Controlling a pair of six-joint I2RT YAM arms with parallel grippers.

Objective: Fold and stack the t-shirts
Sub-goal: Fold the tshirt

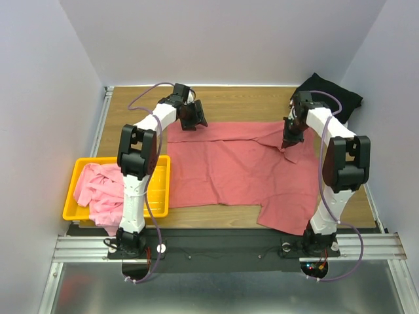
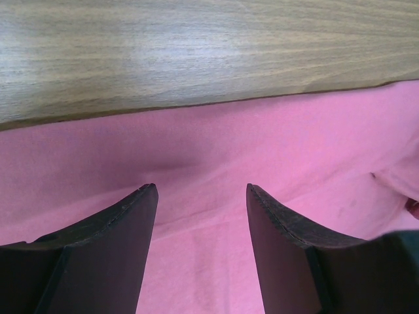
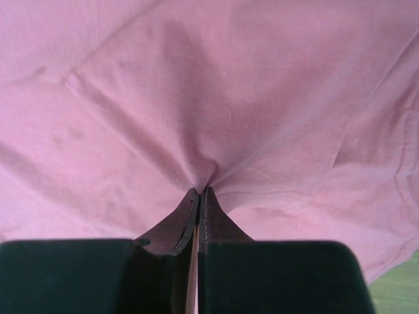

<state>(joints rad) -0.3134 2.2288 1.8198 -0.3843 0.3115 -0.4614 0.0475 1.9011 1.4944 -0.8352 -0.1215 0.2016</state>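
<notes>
The large dusty-red t-shirt (image 1: 236, 170) lies spread on the wooden table. My left gripper (image 1: 194, 116) is open above its far left edge; in the left wrist view the cloth (image 2: 275, 150) lies under the open gripper (image 2: 201, 191), with nothing between the fingers. My right gripper (image 1: 289, 142) is shut on a pinch of the red shirt near its far right side; in the right wrist view the cloth (image 3: 216, 118) puckers into the closed gripper (image 3: 200, 191). The light pink t-shirt (image 1: 98, 186) lies crumpled in the yellow basket. The black t-shirt (image 1: 330, 95) lies bunched at the far right corner.
The yellow slotted basket (image 1: 162, 190) stands at the near left of the table, touching the red shirt's left edge. Bare wood (image 1: 242, 101) runs along the far side. Grey walls close in the table on three sides.
</notes>
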